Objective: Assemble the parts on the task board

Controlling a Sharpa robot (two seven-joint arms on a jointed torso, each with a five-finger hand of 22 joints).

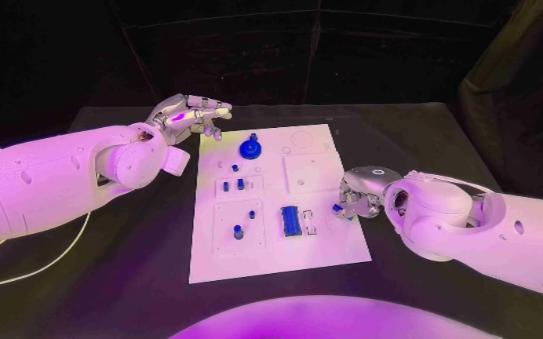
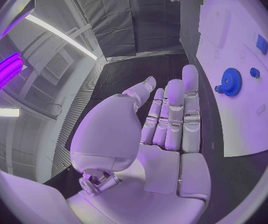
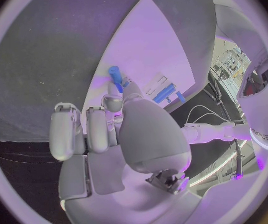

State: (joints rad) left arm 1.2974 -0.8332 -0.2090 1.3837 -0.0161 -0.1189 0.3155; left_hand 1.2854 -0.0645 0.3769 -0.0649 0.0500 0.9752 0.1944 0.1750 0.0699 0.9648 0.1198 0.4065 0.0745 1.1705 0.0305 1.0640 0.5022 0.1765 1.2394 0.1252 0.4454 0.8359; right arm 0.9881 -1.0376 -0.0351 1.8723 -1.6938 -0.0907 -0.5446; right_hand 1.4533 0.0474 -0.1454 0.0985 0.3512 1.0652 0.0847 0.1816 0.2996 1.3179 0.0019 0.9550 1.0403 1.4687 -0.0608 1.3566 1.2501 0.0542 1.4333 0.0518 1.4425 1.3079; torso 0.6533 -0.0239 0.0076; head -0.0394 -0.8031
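Note:
The white task board (image 1: pixel 322 233) lies in the middle of the black table. A blue gear (image 1: pixel 249 148) stands near its far left part, also seen as the gear (image 2: pixel 230 81) beside a small blue peg (image 2: pixel 254 72). Several small blue pegs (image 1: pixel 235 186) stand in the board's left column, and a long blue block (image 1: pixel 289 220) sits lower down. My right hand (image 1: pixel 360 194) is at the board's right edge and pinches a small blue peg (image 3: pixel 114 74) at its fingertips. My left hand (image 1: pixel 187 117) hovers off the board's far left corner, fingers straight and holding nothing, palm (image 2: pixel 171 129) bare.
Bare black table (image 1: pixel 125 276) surrounds the board on all sides. A white cable (image 1: pixel 51 264) trails by my left arm. A square recessed panel takes up the board's far right part. The long blue block (image 3: pixel 163 93) lies just beyond my right hand's fingers.

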